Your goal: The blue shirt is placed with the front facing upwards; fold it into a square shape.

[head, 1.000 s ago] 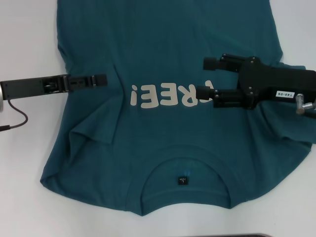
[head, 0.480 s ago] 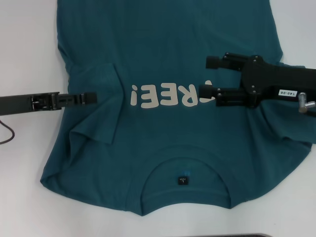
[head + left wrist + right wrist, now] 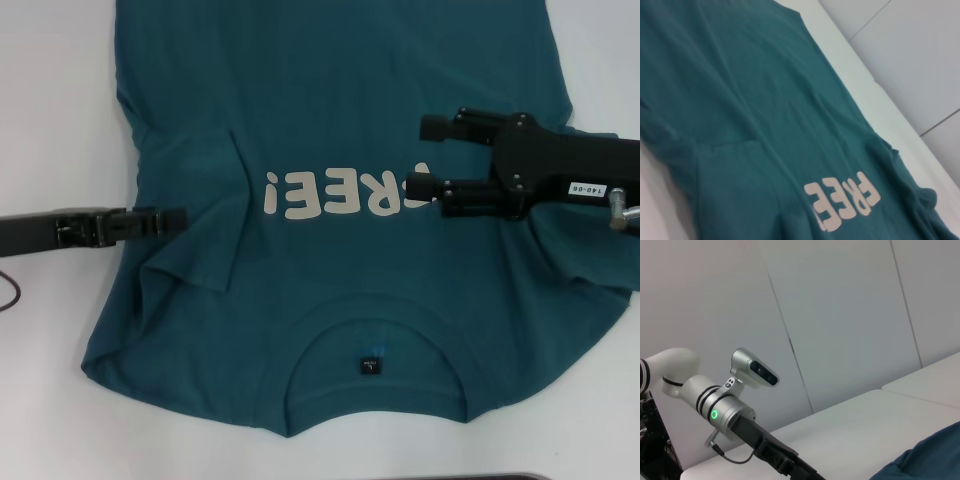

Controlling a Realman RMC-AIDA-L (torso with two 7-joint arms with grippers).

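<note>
The blue shirt (image 3: 340, 180) lies spread front up on the white table (image 3: 50, 100), its collar (image 3: 375, 345) with the small black label (image 3: 370, 365) nearest the robot and the white FREE! lettering (image 3: 335, 193) across the middle. The left sleeve (image 3: 195, 215) is already turned in over the body, forming a flap whose edge runs just beside the lettering's end; the right sleeve (image 3: 590, 265) lies outward, rumpled under the arm.

The left gripper (image 3: 170, 217) reaches in from the table side, low over the shirt at the folded sleeve flap, seen edge-on as one thin dark bar (whether its fingers are parted or pressed together cannot be told from this angle). The right gripper (image 3: 425, 158) hovers above the far end of the lettering, its two fingers standing wide apart with nothing between them; the nearer finger covers the first letter.

The step in hand appears to be the sleeve and side folds, early in the task: one side is tucked, the other is not, and the hem half has not been brought up. The next move probably calls for the left gripper to move along the folded left sleeve flap, pinch a single layer cleanly and carry it inward toward the lettering so both edges run parallel
</note>
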